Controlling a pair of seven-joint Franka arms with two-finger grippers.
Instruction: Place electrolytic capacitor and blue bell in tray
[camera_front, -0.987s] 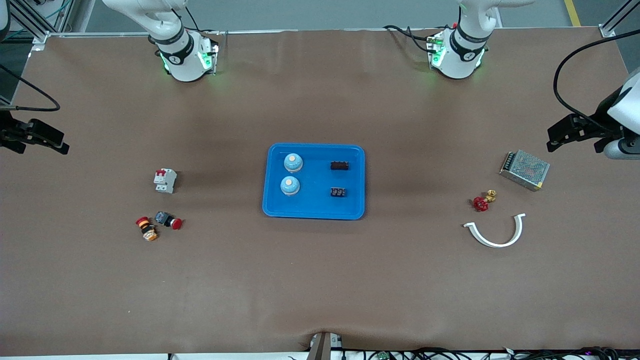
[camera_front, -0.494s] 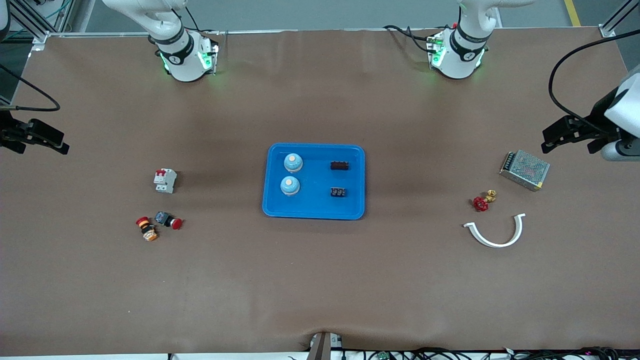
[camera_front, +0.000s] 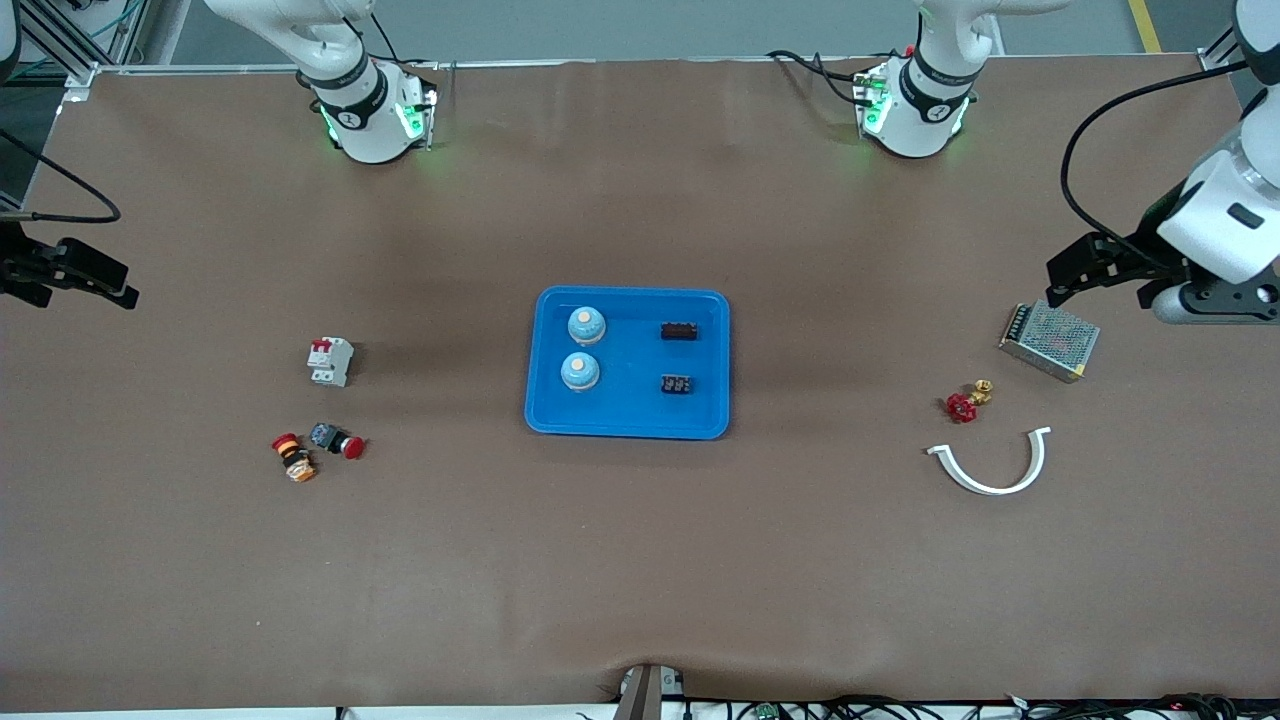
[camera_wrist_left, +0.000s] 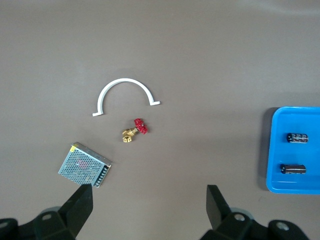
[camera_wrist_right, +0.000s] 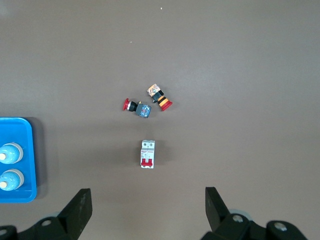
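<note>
The blue tray (camera_front: 630, 412) lies at the table's middle. Two blue bells (camera_front: 586, 325) (camera_front: 580, 371) stand in its half toward the right arm's end. Two black electrolytic capacitors (camera_front: 679, 330) (camera_front: 677, 384) lie in the other half. My left gripper (camera_front: 1075, 272) hangs open and empty over the table edge by a mesh power supply (camera_front: 1049, 340). In the left wrist view the gripper (camera_wrist_left: 150, 205) shows bare table between its fingers, with the tray (camera_wrist_left: 272, 150) and capacitors (camera_wrist_left: 298, 138) off to one side. My right gripper (camera_front: 100, 278) waits open at the other end. The right wrist view of it (camera_wrist_right: 147, 210) takes in the bells (camera_wrist_right: 10, 153).
Toward the left arm's end lie the power supply, a red-handled brass valve (camera_front: 963, 404) and a white curved clip (camera_front: 992, 465). Toward the right arm's end stand a white circuit breaker (camera_front: 330, 361) and two red push buttons (camera_front: 338, 441) (camera_front: 293, 457).
The left gripper has swung inward from the table's end toward the power supply, more of its arm coming into view. The right arm and all objects have stayed still.
</note>
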